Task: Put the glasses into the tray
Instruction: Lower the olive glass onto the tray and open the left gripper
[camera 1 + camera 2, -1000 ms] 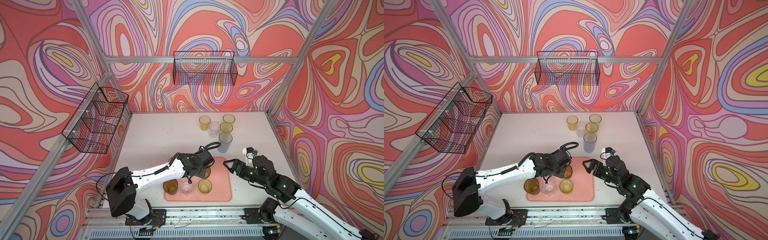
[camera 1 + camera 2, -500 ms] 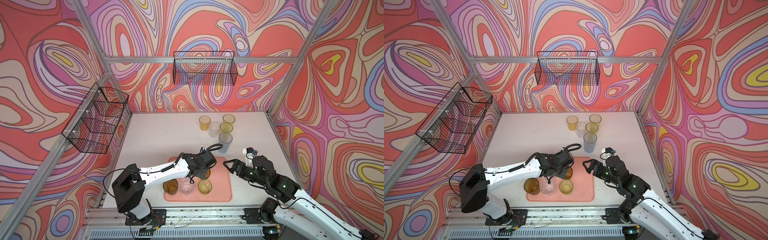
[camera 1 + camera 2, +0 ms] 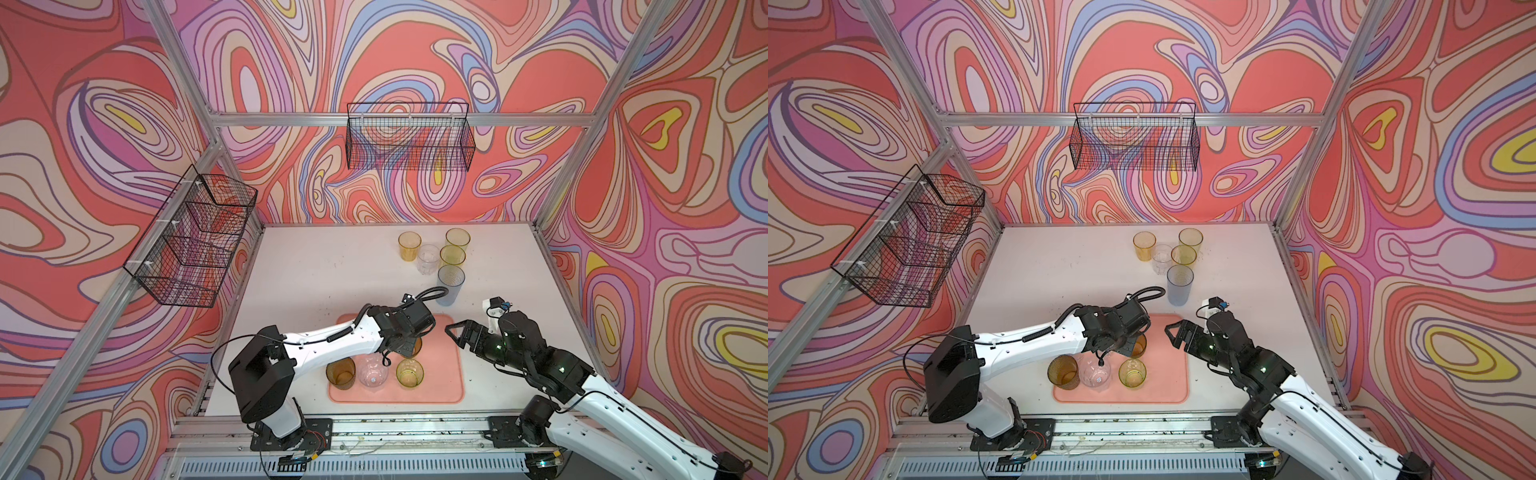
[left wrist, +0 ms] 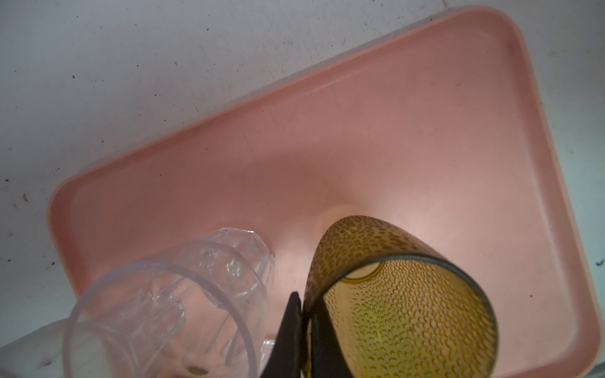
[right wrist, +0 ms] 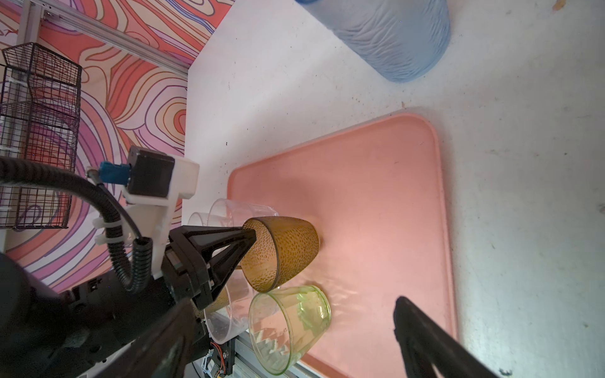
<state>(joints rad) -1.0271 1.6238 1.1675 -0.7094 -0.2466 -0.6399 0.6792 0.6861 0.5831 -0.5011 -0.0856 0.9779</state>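
The left hand (image 4: 303, 325) pinches the rim of an amber glass (image 4: 402, 311), with one finger inside the wall and one outside. The glass is mouth up over the middle of the tray (image 3: 440, 374). Whether its base touches the tray cannot be told.

Along the tray's near edge a brown glass (image 3: 340, 374), a clear glass (image 3: 373, 376) and a green glass (image 3: 409, 373) stand in a row, the brown one at the left rim.

The right hand (image 3: 453, 334) hovers above the tray's right rim near the far corner, fingers spread wide and holding nothing.

On the desk (image 3: 332, 270) a blue glass (image 3: 451, 284) stands just beyond the tray's far right corner. Behind it, close together, are two yellow glasses (image 3: 457, 239), a far clear glass (image 3: 428, 259) and an orange glass (image 3: 409, 246).
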